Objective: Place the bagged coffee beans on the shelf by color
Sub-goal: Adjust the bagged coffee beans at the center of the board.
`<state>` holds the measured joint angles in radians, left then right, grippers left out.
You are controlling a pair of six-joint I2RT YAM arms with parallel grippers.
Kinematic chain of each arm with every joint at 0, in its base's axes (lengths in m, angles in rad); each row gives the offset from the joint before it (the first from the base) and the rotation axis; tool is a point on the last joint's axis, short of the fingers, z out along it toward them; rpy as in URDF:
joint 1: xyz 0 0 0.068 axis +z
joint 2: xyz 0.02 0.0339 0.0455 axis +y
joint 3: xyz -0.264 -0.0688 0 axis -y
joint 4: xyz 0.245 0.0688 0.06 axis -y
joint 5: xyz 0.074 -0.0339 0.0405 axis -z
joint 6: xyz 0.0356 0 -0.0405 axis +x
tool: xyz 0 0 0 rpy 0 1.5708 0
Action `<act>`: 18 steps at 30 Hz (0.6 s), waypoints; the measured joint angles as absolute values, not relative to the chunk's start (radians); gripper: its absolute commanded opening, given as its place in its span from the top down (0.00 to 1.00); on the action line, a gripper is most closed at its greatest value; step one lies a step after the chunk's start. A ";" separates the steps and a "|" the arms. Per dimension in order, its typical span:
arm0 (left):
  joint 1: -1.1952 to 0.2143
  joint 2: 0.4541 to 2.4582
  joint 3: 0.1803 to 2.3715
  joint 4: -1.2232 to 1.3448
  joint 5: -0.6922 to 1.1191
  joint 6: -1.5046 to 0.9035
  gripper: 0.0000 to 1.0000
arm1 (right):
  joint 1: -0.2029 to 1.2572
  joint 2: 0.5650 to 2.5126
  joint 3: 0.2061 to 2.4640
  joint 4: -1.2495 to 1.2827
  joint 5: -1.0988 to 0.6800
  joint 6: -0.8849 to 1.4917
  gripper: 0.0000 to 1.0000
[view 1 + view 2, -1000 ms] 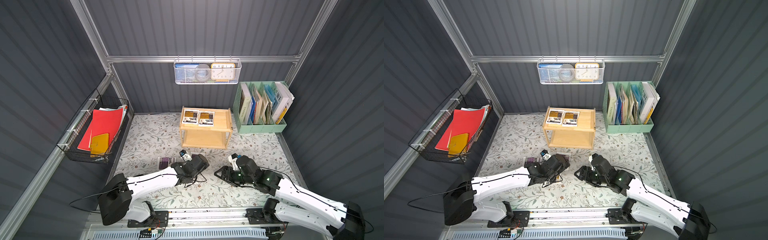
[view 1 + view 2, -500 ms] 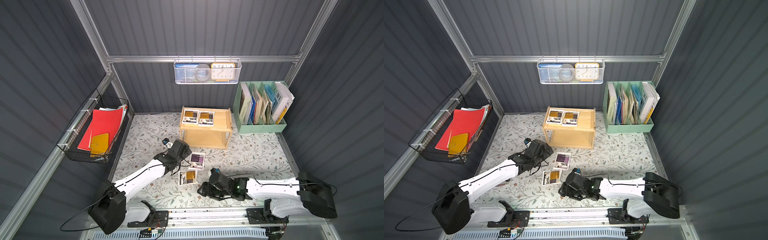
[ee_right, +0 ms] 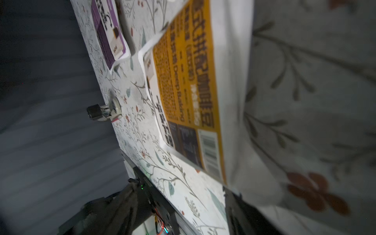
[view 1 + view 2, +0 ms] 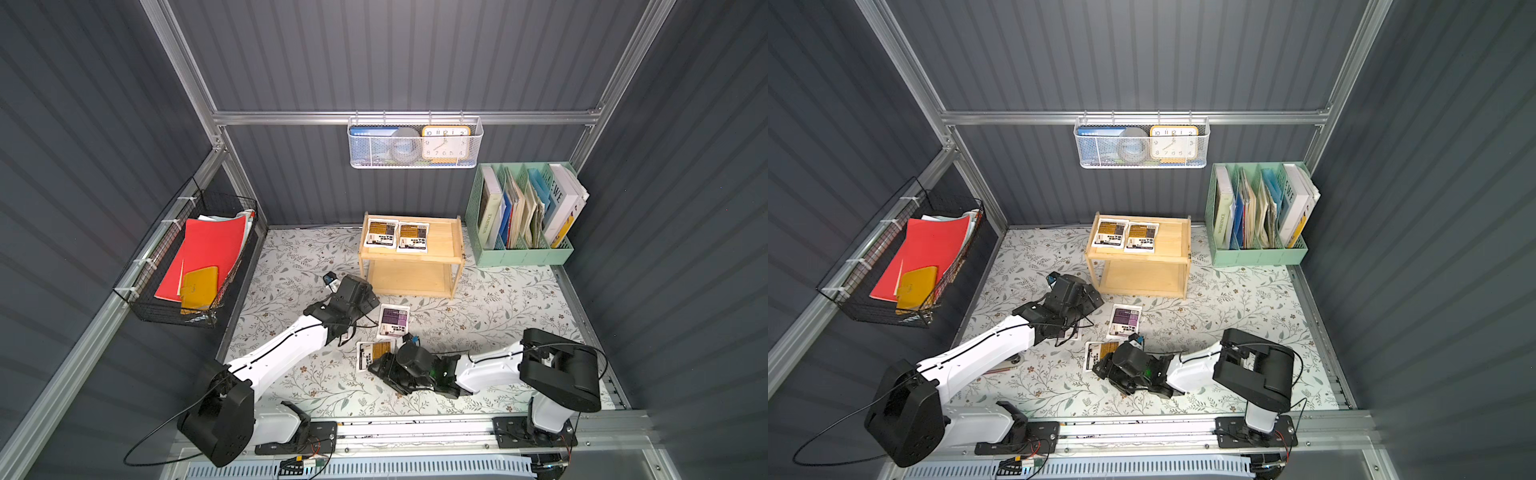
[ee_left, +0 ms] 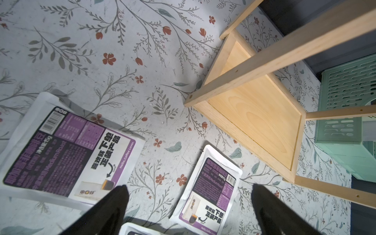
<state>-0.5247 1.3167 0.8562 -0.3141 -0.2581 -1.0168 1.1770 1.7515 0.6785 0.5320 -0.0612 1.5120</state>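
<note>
The wooden shelf (image 4: 440,259) stands at the back with two yellow-orange bagged coffee beans (image 4: 380,233) (image 4: 412,237) side by side on its top tier. Its lower tier (image 5: 256,122) is bare. On the floor lie a purple bag (image 4: 394,320) and a yellow-orange bag (image 4: 372,353). My left gripper (image 5: 189,191) hangs open above the floor beside the shelf's front left leg, with two purple bags (image 5: 67,154) (image 5: 211,189) below it. My right gripper (image 3: 181,193) is open and low, one finger (image 3: 244,213) at the yellow-orange bag's (image 3: 189,87) corner.
A mint-green file organizer (image 4: 523,249) full of books stands right of the shelf. A white mesh basket (image 4: 415,143) with a clock hangs on the back wall. A black wire basket (image 4: 191,266) with red folders hangs on the left wall. A small metal object (image 3: 103,112) lies under the left arm.
My right gripper has come down and moved left to the yellow-orange bag. The left arm has swung from the middle toward the shelf's front left leg, uncovering the floor bags.
</note>
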 measured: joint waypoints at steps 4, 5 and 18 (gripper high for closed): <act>-0.525 1.295 0.856 -0.318 -0.253 -1.015 0.00 | 1.125 1.795 0.669 0.643 -0.060 1.569 0.30; -0.524 1.289 0.856 -0.318 -0.249 -1.015 0.00 | 1.109 1.799 0.667 0.656 -0.060 1.577 0.31; -0.525 1.260 0.796 -0.315 -0.196 -1.015 0.00 | 0.875 1.750 0.700 0.537 -0.110 1.514 0.31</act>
